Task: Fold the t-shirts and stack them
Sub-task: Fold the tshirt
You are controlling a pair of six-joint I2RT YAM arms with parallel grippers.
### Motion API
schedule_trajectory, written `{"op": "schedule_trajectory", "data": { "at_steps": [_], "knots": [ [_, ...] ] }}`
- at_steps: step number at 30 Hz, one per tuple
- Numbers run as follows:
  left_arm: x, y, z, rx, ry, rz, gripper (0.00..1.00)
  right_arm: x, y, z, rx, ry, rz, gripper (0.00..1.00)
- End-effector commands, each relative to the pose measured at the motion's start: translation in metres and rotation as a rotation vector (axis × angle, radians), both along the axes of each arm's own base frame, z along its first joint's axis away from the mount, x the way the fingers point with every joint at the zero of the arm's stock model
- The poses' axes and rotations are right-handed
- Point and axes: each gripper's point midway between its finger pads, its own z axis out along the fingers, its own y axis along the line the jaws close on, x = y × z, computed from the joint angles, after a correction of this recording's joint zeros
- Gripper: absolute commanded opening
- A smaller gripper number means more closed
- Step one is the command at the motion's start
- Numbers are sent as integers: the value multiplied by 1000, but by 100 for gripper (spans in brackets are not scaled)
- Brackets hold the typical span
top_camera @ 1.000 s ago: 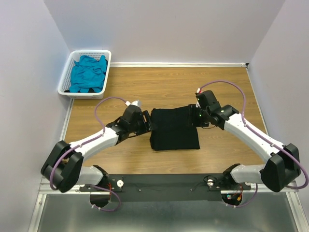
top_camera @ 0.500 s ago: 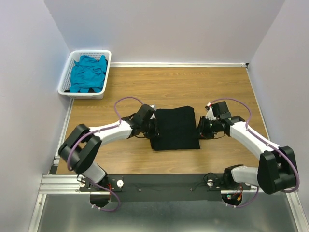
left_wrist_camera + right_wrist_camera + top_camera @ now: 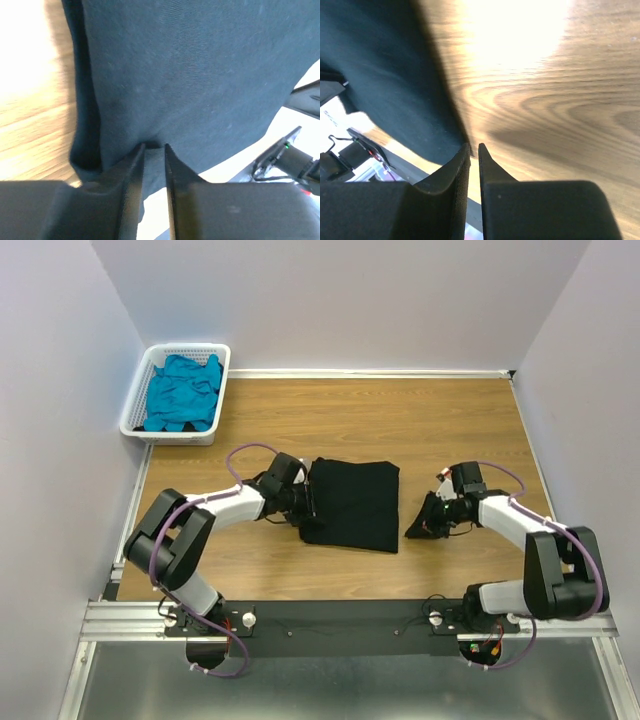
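Back-left corner: basket (image 3: 168, 437) holds teal t-shirt (image 3: 182, 392); black t-shirt (image 3: 350, 502) outside.

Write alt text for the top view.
A folded black tee lies at centre, the left gripper slightly open at its left edge, the right gripper just off its right edge. A teal tee sits crumpled in a white basket, far left.

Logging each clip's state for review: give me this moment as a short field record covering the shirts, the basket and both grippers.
black t-shirt: folded, lying flat mid-table
teal t-shirt: bunched inside the white basket, far left corner
left gripper: slightly open at the black t-shirt's left edge
right gripper: jaws almost together, nothing visible between them, by the shirt's right edge
stack: not yet made
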Motion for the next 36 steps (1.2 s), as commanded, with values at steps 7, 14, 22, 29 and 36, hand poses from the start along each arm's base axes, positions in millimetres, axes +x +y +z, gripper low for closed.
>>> {"op": "schedule_trajectory", "data": {
  "at_steps": [7,14,22,29,36],
  "knots": [
    [62,5,77,46,-282,64,63,83,30,128,201,-453,76,26],
    [120,-3,82,-16,-335,81,57,128,63,144,391,-543,107,27],
    [169,-4,19,-8,-244,81,48,167,63,54,375,-437,114,23],
    [177,20,-23,9,-162,138,41,193,15,-3,396,-352,-71,20],
    [189,18,6,-52,-208,141,48,190,17,20,375,-381,-27,20]
  ]
}}
